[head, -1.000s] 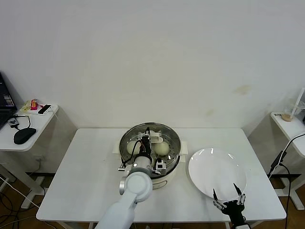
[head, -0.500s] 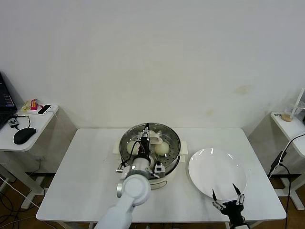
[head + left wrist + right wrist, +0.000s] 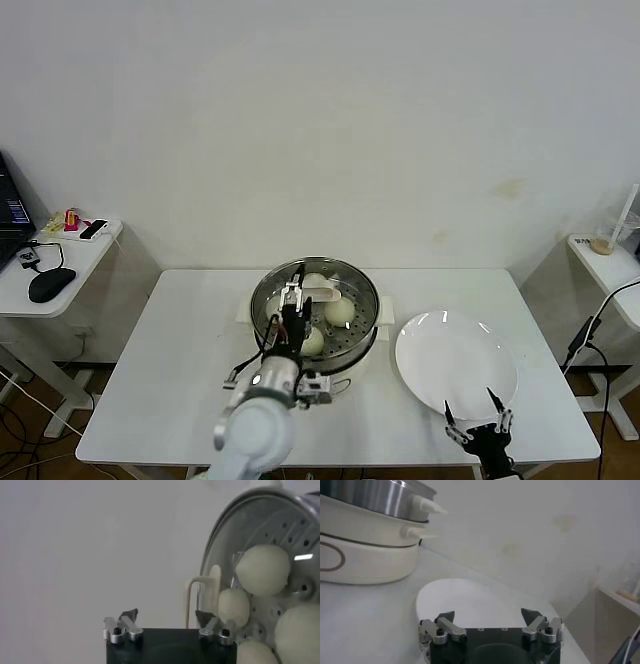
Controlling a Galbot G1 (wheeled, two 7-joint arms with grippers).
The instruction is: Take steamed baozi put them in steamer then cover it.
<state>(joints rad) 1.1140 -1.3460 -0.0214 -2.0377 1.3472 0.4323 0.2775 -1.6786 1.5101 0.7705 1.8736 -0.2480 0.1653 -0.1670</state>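
Observation:
The steamer stands at mid-table with several baozi on its perforated tray. The glass cover lies on it, and its cream handle shows near the centre. My left gripper hovers open just above the cover, slightly left of the handle, holding nothing. In the left wrist view the baozi show through the glass. My right gripper waits open and empty at the near edge of the white plate.
The bare plate lies right of the steamer. A side table with a mouse and small items stands at the far left. Another small table is at the far right. The table's front edge is close to both arms.
My left gripper opened, let go of the cover's handle and drew back toward me and a little left. The cover stays on the steamer. The right arm has not moved.

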